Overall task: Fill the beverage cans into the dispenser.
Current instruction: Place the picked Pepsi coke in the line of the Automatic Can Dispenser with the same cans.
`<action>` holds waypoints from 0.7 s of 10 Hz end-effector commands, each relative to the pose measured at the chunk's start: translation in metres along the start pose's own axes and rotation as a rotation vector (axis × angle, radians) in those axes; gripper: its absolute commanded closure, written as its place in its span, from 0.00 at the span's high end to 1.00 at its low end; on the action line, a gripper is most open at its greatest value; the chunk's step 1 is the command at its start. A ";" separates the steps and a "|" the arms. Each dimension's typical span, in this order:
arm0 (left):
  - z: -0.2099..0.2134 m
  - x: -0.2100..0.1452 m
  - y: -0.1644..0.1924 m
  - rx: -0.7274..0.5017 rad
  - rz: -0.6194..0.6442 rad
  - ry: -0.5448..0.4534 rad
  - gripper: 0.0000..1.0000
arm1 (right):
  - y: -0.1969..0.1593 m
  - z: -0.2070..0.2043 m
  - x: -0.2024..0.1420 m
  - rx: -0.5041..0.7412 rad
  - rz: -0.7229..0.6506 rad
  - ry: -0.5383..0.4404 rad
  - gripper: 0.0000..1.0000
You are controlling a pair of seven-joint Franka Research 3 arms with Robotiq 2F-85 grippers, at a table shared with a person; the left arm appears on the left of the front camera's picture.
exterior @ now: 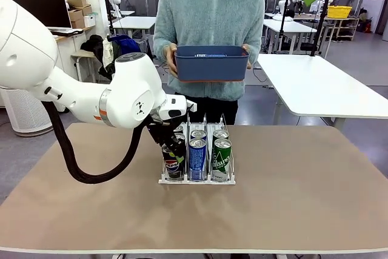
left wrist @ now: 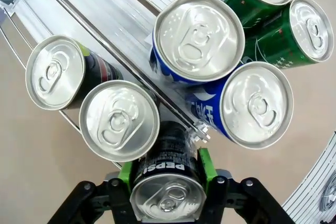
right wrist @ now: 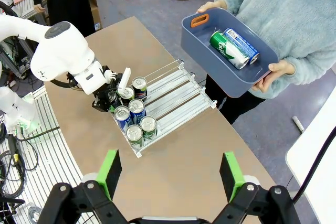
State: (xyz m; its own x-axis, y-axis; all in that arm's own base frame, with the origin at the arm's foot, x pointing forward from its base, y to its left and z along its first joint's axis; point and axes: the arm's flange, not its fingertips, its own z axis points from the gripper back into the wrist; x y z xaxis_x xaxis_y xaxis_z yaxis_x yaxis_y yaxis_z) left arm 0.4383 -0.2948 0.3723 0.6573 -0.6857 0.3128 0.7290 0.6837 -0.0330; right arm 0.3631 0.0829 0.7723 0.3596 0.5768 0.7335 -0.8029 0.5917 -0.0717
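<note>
Look from the front first. Your left gripper [exterior: 172, 150] is shut tight on a black Pepsi can [exterior: 173, 168]. The can leans to the left at the near end of the left lane of the dispenser [exterior: 206, 181]. The dispenser sits around the middle of the tabletop [exterior: 303, 198], a bit toward the far edge. A blue can [exterior: 197, 159] stands at the near end of the middle lane. A green can [exterior: 222, 159] stands at the near end of the right lane. One more can top shows behind each of these two, and two show behind the Pepsi can. Past the far edge, a person [exterior: 206, 10] holds a blue bin [exterior: 211, 63] in both hands.

Now look from your left wrist. The green pads [left wrist: 125, 172] press on both sides of the Pepsi can. Two more black cans [left wrist: 119, 120] stand in the same lane, the closer one just beside it. Across the thin rail stand two blue cans, and then two green cans.

Now look from your right wrist. Your right gripper [right wrist: 170, 174] is wide, with nothing between its fingers. It hangs high over the tabletop. All the standing cans crowd the end of the dispenser away from the person. In the bin, a loose green can [right wrist: 228, 50] and a loose blue can [right wrist: 242, 44] lie on their sides, touching.
</note>
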 end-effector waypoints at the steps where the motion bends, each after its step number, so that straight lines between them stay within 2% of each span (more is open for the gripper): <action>1: 0.002 0.000 0.000 0.001 0.000 -0.003 0.58 | 0.001 0.000 -0.001 0.001 -0.001 0.001 1.00; 3: 0.000 0.000 0.000 0.001 0.001 -0.001 0.58 | 0.001 0.000 -0.001 0.001 -0.001 0.001 1.00; 7: 0.022 -0.008 -0.005 0.042 -0.014 -0.014 0.96 | 0.001 0.000 -0.001 0.001 -0.001 0.001 1.00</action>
State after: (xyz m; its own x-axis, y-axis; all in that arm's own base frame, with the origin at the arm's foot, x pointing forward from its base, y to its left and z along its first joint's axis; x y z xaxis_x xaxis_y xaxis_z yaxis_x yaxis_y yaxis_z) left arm 0.4345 -0.2951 0.3828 0.6380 -0.6982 0.3248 0.7394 0.6732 -0.0053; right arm 0.3631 0.0829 0.7723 0.3596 0.5768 0.7335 -0.8029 0.5917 -0.0717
